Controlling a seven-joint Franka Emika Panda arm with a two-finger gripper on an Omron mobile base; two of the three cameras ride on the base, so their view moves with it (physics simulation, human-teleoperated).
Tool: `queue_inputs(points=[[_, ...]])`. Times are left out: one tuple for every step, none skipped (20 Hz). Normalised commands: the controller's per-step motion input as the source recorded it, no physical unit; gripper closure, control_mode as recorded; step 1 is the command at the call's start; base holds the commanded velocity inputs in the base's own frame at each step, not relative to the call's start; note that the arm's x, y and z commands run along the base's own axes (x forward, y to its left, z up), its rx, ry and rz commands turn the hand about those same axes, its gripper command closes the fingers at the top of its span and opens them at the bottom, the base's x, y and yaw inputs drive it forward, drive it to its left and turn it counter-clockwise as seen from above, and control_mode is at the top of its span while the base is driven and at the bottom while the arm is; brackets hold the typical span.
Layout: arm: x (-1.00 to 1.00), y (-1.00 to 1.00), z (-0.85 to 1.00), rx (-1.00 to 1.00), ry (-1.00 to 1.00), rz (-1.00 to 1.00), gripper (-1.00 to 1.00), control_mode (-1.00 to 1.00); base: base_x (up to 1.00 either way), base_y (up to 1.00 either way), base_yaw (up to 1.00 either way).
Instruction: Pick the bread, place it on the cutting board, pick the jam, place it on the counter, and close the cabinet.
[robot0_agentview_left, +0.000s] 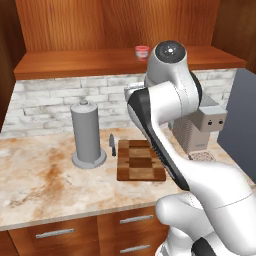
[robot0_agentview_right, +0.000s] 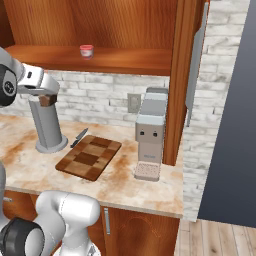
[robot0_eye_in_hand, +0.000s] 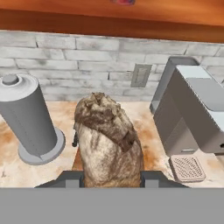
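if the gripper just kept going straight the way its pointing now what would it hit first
The gripper, shut on the bread, points down and forward toward the counter's back. Going on, the bread would probably meet the cutting board or the counter near it before the brick wall; depth is unclear.

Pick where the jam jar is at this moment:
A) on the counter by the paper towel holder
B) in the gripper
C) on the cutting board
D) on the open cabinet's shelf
D: the jam stands on the cabinet shelf above the counter, while the gripper holds the bread.
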Motion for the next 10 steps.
queue_inputs(points=[[0.00,0.00,-0.36,0.00,0.06,0.00,1.00,-1.00,0.00,0.00,0.00],[0.00,0.00,-0.36,0.00,0.06,0.00,1.00,-1.00,0.00,0.00,0.00],[0.00,0.00,-0.35,0.00,0.06,0.00,1.00,-1.00,0.00,0.00,0.00],[0.00,0.00,-0.34,0.00,0.07,0.00,1.00,-1.00,0.00,0.00,0.00],[0.00,0.00,-0.33,0.00,0.06,0.00,1.00,-1.00,0.00,0.00,0.00],[0.00,0.00,-0.34,0.00,0.06,0.00,1.00,-1.00,0.00,0.00,0.00],[0.00,0.00,-0.34,0.00,0.06,0.00,1.00,-1.00,0.00,0.00,0.00],[0.00,0.00,-0.34,0.00,0.07,0.00,1.00,-1.00,0.00,0.00,0.00],[0.00,-0.01,-0.35,0.00,0.06,0.00,1.00,-1.00,0.00,0.00,0.00],[0.00,-0.01,-0.36,0.00,0.06,0.00,1.00,-1.00,0.00,0.00,0.00]])
